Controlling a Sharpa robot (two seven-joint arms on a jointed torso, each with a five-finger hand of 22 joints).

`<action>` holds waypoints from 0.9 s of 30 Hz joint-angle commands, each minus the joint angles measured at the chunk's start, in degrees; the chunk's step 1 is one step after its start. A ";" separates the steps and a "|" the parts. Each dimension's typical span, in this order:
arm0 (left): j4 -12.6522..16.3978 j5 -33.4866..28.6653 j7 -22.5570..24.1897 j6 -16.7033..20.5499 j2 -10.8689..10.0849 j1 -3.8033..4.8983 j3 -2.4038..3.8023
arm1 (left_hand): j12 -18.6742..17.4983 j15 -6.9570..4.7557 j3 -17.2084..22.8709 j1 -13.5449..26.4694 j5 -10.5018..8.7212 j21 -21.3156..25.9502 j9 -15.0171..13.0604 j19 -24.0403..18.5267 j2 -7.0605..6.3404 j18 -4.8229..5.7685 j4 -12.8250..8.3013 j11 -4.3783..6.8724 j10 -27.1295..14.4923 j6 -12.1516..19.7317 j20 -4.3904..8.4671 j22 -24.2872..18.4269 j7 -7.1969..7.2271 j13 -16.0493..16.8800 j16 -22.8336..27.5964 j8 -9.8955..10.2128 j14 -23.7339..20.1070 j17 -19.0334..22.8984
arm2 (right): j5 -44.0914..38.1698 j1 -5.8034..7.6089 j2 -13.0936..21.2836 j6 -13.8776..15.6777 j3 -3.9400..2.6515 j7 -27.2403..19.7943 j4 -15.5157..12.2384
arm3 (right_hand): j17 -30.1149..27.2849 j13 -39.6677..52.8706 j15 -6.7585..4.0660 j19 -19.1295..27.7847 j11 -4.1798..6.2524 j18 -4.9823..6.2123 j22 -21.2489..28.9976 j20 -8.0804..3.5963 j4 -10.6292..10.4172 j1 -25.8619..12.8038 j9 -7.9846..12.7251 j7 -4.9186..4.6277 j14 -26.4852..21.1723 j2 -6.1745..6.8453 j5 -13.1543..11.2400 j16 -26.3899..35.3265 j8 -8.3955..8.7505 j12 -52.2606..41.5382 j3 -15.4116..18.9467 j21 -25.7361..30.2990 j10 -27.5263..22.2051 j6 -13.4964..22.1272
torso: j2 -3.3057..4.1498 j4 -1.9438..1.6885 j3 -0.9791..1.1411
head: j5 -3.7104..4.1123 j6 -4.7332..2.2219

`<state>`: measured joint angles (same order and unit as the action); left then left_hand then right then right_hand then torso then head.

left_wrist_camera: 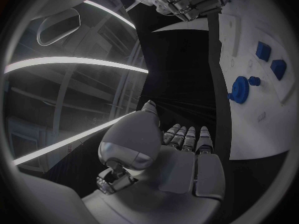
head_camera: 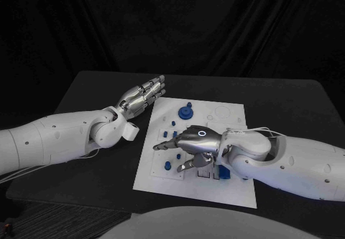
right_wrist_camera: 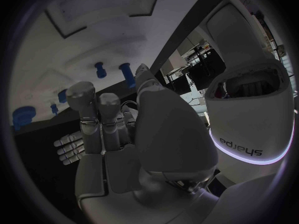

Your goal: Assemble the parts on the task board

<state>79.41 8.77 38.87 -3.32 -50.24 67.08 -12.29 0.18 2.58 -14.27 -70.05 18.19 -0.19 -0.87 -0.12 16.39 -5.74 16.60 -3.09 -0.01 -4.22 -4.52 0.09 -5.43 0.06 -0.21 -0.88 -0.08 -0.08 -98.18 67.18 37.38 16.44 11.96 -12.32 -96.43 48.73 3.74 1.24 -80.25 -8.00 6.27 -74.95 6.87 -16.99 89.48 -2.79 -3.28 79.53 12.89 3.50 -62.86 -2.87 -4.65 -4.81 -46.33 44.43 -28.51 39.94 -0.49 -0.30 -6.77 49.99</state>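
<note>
Left robot hand (head_camera: 142, 94) held up, fingers apart, off task board (head_camera: 229, 191) left edge; right robot hand (head_camera: 193, 143) curled empty over board.

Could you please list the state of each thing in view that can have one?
Left robot hand: open, fingers extended, beside the board.
Right robot hand: over the board, grip unclear.
Task board: flat on the table.
Blue gear: on the board, untouched.

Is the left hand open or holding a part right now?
Open: the left hand is held up with fingers extended beside the task board, nothing in it.
</note>
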 commanded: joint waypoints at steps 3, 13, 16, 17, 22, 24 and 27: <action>0.51 -0.33 5.42 -0.27 -0.52 -0.08 0.05 | -0.18 0.39 0.27 -0.48 0.17 0.19 -0.10 0.12 -0.04 -0.28 -0.05 -0.22 0.01 -0.54 -0.61 -0.09 0.11 -0.06 0.21 -0.30 0.08 0.08 | 10.23 4.72 6.07 8.87 -0.11 -4.28 -4.34 | 1.51 0.43 0.51 -0.28 0.42 0.35 -6.21 0.31 0.15 -2.32 -0.74 -1.94 0.54 -2.11 -0.39 -1.62 -1.24 -2.64 -1.02 -1.83 2.62 -6.67 | 0.04 -0.06 0.03 | 0.69 0.01; 1.31 -0.32 6.49 2.16 -1.43 -0.08 0.05 | -0.18 0.13 -0.27 -0.97 0.13 0.19 -0.23 0.12 -0.93 -2.34 0.08 1.20 0.01 -1.57 -2.42 -0.09 2.12 -0.06 0.21 -0.74 0.08 0.08 | 28.94 13.88 21.50 -1.72 -0.09 3.64 -9.34 | -7.76 5.02 -1.88 2.74 4.30 1.81 -4.25 -1.16 1.41 -3.59 -2.91 -4.79 -3.48 -7.79 -0.41 5.14 -6.91 -16.68 -2.08 6.45 21.82 -24.60 | 0.12 0.02 0.02 | 2.67 0.01; 1.29 -0.31 7.68 3.49 -1.34 -0.09 0.05 | -0.18 -1.01 -0.75 -1.25 -0.27 0.19 -0.02 0.12 -1.23 -3.21 0.14 1.89 0.01 -0.59 -2.04 -0.09 4.83 -0.06 0.21 -0.38 0.08 0.08 | 30.61 14.37 24.37 -5.18 -0.08 7.66 -8.84 | -11.59 10.26 -2.54 4.25 5.48 2.34 -3.05 -1.97 0.84 -7.88 -2.80 -3.77 -4.83 -8.87 -0.13 8.36 -7.16 -24.70 -0.18 11.46 24.07 -26.51 | 0.12 0.08 -0.03 | 3.00 0.01; 1.27 -0.31 8.16 4.06 -1.29 -0.09 0.05 | -0.18 -1.50 -0.95 -1.22 -0.78 0.19 0.03 0.12 -1.32 -3.30 0.15 2.06 0.01 -0.32 -1.53 -0.09 5.41 -0.06 0.21 -0.19 0.08 0.08 | 31.02 14.20 25.28 -6.41 -0.07 9.35 -8.68 | -11.13 12.61 -2.75 4.00 5.68 2.26 -3.10 -2.18 0.65 -10.44 -2.84 -3.57 -4.33 -9.70 0.70 8.04 -7.31 -28.04 0.68 11.17 24.43 -27.23 | 0.13 0.10 -0.07 | 2.98 0.01; 1.24 -0.31 9.51 7.40 -1.09 -0.11 0.05 | -0.15 -3.28 -1.91 -0.34 -2.49 0.19 0.31 0.12 -1.66 -2.44 0.16 2.79 0.02 1.29 1.11 -0.09 7.10 -0.05 0.21 0.35 0.08 0.08 | 32.30 12.32 28.22 -11.42 -0.07 16.47 -8.31 | 2.11 29.55 -4.57 -1.70 7.47 0.47 -5.78 -3.98 0.50 -23.46 -3.62 -1.86 2.97 -14.05 7.23 -0.62 -8.13 -46.28 5.44 -1.13 28.22 -29.80 | -0.04 0.30 -0.28 | 3.01 0.01; 1.32 -0.31 9.81 9.09 -1.14 -0.14 0.05 | -0.18 -3.54 -2.14 -0.13 -2.57 0.19 0.38 0.12 -1.79 -2.24 0.15 2.93 0.01 1.75 1.51 -0.09 8.13 -0.06 0.21 0.41 0.08 0.08 | 32.64 11.62 28.73 -13.52 -0.07 19.19 -8.16 | 4.44 43.56 -4.83 -2.42 7.87 0.19 -6.03 -4.22 0.68 -24.45 -4.33 -1.61 3.93 -14.60 8.08 -1.47 -8.32 -57.35 6.37 -2.21 30.76 -30.22 | -0.13 0.38 -0.38 | 3.05 0.01; 1.47 -0.31 10.17 11.85 -1.29 -0.23 0.05 | -0.18 -3.58 -2.43 0.04 -2.54 0.19 0.37 0.12 -2.15 -2.57 0.13 2.96 0.01 1.78 1.04 -0.09 10.05 -0.06 0.21 0.40 0.08 0.08 | 33.12 10.77 29.13 -16.38 -0.06 23.15 -8.09 | 10.25 58.36 -5.01 -3.92 8.09 -0.56 -7.42 -4.49 0.67 -26.07 -5.38 -1.41 5.56 -15.16 8.36 -5.35 -8.45 -68.01 7.47 -7.35 35.10 -29.93 | -0.17 0.52 -0.37 | 3.08 0.01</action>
<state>80.68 8.76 38.88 3.70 -51.51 66.94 -12.29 0.18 -0.72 -16.42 -70.19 15.81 -0.19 -0.56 -0.04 14.41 -8.44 16.67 -0.45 0.03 -2.46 -3.35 0.06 4.36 0.09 -0.21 -0.66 -0.08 -0.05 -67.52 78.14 66.46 6.23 11.95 2.66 -104.47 58.21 60.14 -3.84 -83.76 0.00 6.21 -74.93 2.36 -16.35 63.69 -8.08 -4.70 83.70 -2.19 11.50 -67.72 -11.04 -71.25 2.45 -53.01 78.93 -58.75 39.86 -0.15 -0.58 -3.74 49.99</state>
